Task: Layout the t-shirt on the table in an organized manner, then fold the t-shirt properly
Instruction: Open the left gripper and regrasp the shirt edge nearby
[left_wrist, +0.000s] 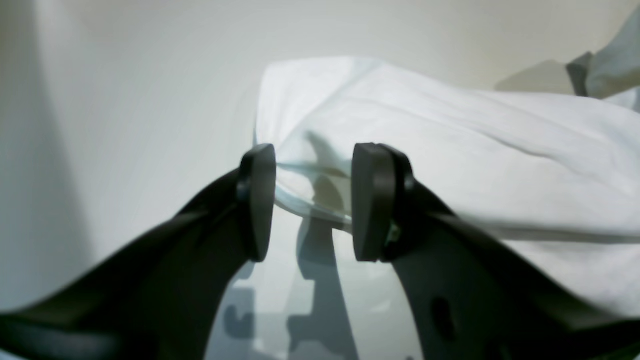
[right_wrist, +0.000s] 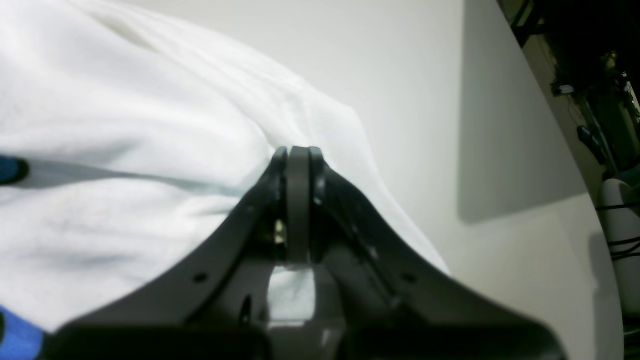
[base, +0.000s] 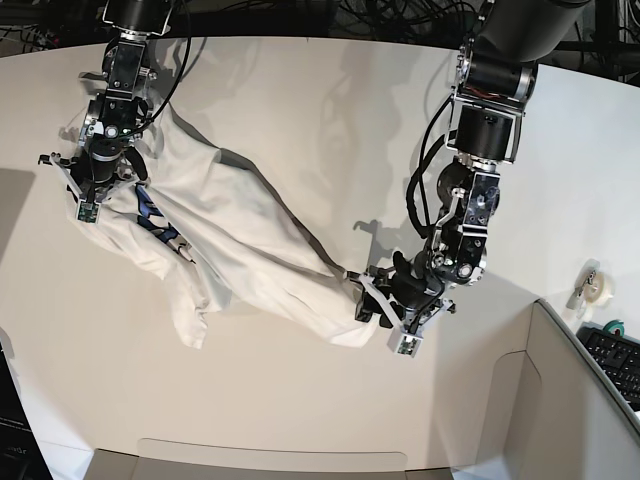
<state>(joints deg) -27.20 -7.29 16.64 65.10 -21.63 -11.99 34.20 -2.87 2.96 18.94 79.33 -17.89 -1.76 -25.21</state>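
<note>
T-shirt (base: 230, 250) rumpled on table (base: 320, 110); left hand (left_wrist: 312, 202) spread; right hand (right_wrist: 298, 160) pinching it.

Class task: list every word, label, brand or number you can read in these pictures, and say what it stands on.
Nothing can be read.
Blue lettering on the t-shirt: crumpled into folds, unreadable.
Keys of the keyboard: too small to read.
Table: no text seen.

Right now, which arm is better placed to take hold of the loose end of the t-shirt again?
The left arm, probably. Its claw is open and straddles the t-shirt edge lying on the table. The right claw is shut on cloth at the other end.
</note>
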